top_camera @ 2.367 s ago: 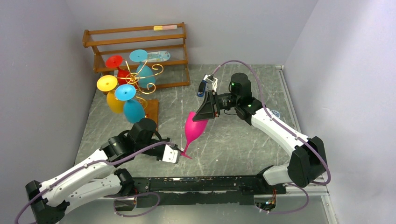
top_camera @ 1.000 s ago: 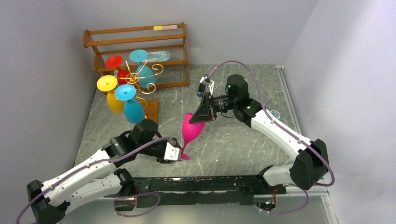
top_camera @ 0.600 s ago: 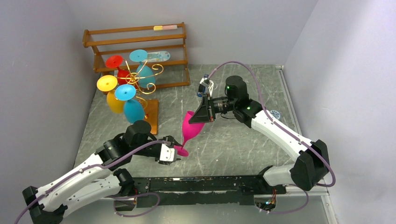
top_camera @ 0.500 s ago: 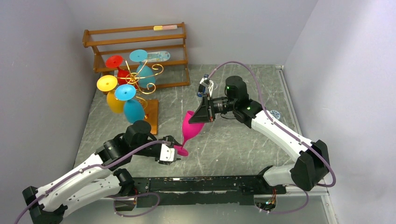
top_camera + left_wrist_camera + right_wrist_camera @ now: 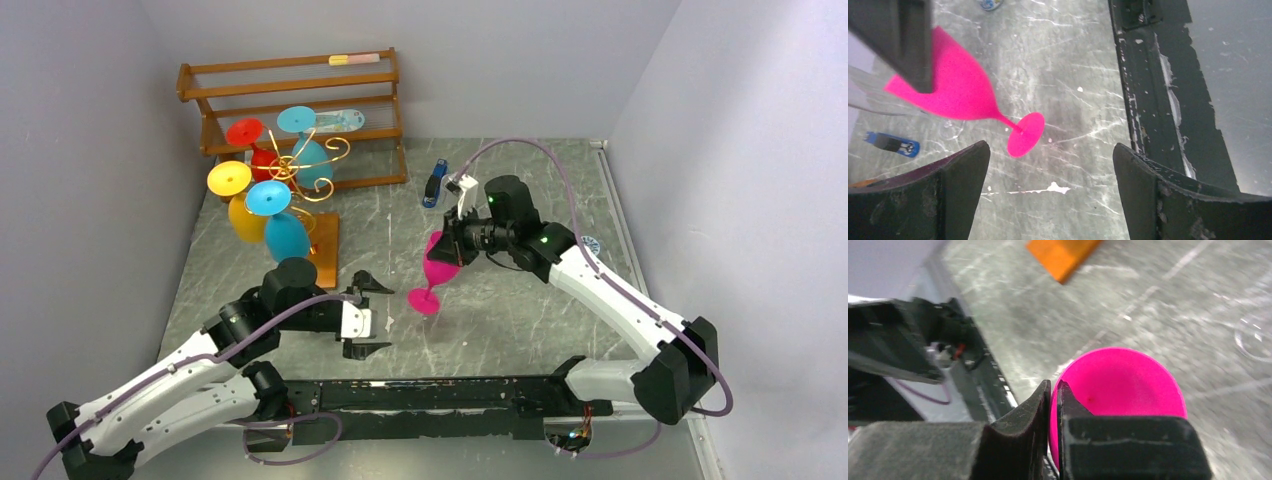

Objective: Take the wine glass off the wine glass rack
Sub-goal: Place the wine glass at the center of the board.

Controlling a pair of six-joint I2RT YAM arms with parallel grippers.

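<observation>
Left fingers have let go and gape wide; right fingers alone pinch the wine glass rim, well clear of the rack

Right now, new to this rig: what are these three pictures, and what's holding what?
Two robot arms are bolted at the near edge of a grey table. The wide picture comes from a fixed camera above and behind them. The other two come from a camera on each wrist, looking past that arm's own fingers. The right gripper is shut on the rim of a pink wine glass, held tilted with its foot low over the table; whether it touches, I cannot tell. The left gripper is open and empty. Back left, the gold wire wine glass rack carries a red glass, a yellow glass and two blue glasses upside down. Behind it stands a wooden slatted shelf. A small blue object lies mid-table.
</observation>
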